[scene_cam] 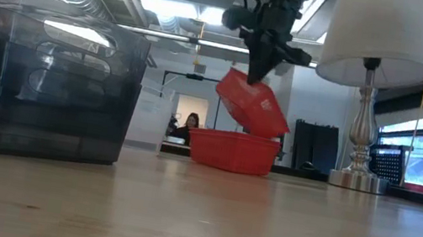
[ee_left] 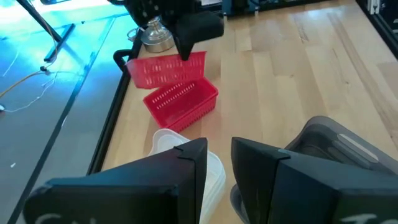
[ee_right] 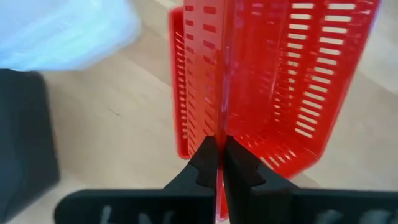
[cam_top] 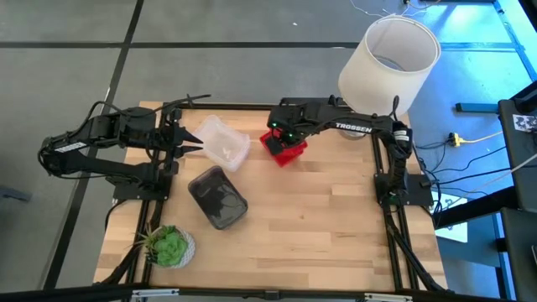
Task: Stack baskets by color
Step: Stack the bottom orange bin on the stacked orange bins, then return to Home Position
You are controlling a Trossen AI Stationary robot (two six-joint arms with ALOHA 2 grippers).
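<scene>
Two red baskets show at the table's far middle. One red basket [scene_cam: 232, 151] stands upright on the wood. The other red basket [scene_cam: 253, 105] hangs tilted just above it, with my right gripper [scene_cam: 257, 75] shut on it. A clear basket [cam_top: 223, 141] lies at the far left, directly in front of my left gripper [cam_top: 190, 143], which is open with nothing between its fingers. A dark grey basket [cam_top: 217, 198] stands on its base nearer the front. My right gripper pinches one side wall of the tilted red basket at its rim [ee_right: 219, 127], one finger inside the basket and one outside. The fingers come from above, pointing steeply down. The basket hangs tilted below them, its low end right at the standing red basket's rim [scene_cam: 264, 137]; whether they touch I cannot tell.
A white lampshade [cam_top: 390, 60] on a metal stand rises at the far right corner, close behind my right arm. A small green potted plant [cam_top: 168, 245] sits at the near left corner. Bare wood stretches across the table's near right part [cam_top: 327, 235].
</scene>
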